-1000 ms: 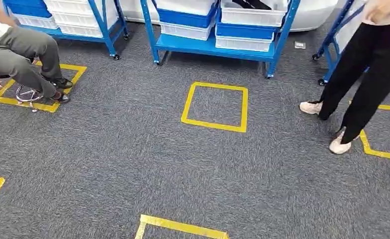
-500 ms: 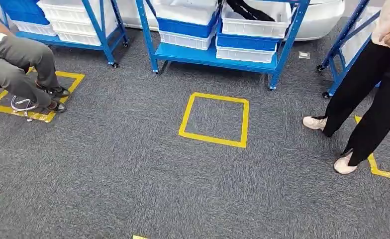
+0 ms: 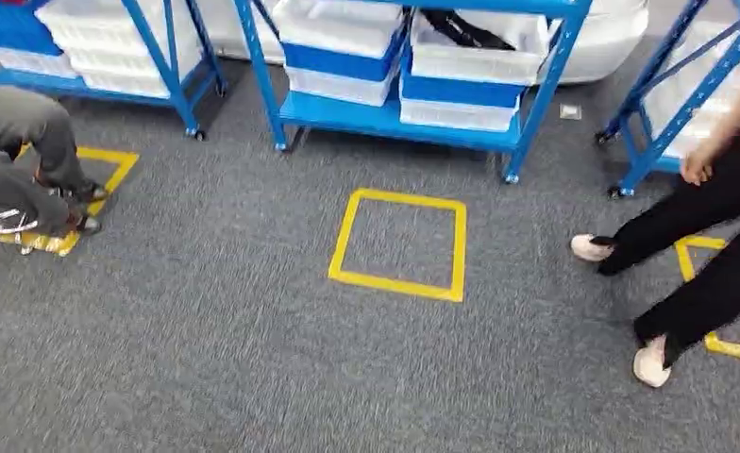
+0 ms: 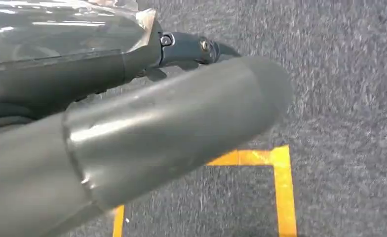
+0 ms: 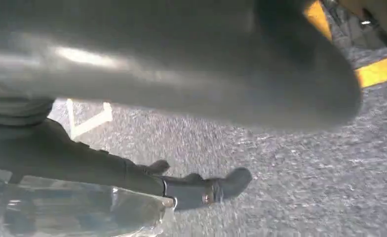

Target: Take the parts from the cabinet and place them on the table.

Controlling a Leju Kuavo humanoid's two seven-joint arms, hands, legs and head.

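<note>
Grey carpet (image 3: 253, 359) covers the floor, and across its far side stands the blue cabinet (image 3: 385, 118), an open rack on castors whose low shelf carries stacked white bins (image 3: 479, 61) and blue bins (image 3: 338, 55). A second blue rack (image 3: 173, 57) stands to its left and a third (image 3: 668, 104) to its right. A person in black trousers (image 3: 706, 226) stands at the right, feet apart on the carpet, and a seated person in grey trousers (image 3: 17, 132) is at the left edge. A yellow tape square (image 3: 395, 284) lies on the carpet just in front of the cabinet. The left hand (image 4: 132, 123) hangs above the carpet, its thick grey thumb stretched out and its darker fingers (image 4: 191, 48) extended beside it. A clear glossy surface (image 4: 58, 29) lies against those fingers, and I cannot tell whether the hand holds it. The right hand (image 5: 157, 84) also hangs over the carpet, dark fingers (image 5: 201, 190) extended, with a similar clear surface (image 5: 73, 212) next to them, and its grasp is equally unclear. A black part (image 3: 461, 26) lies in the upper right white bin of the cabinet, its long axis slanting across the bin from rear left to front right.
</note>
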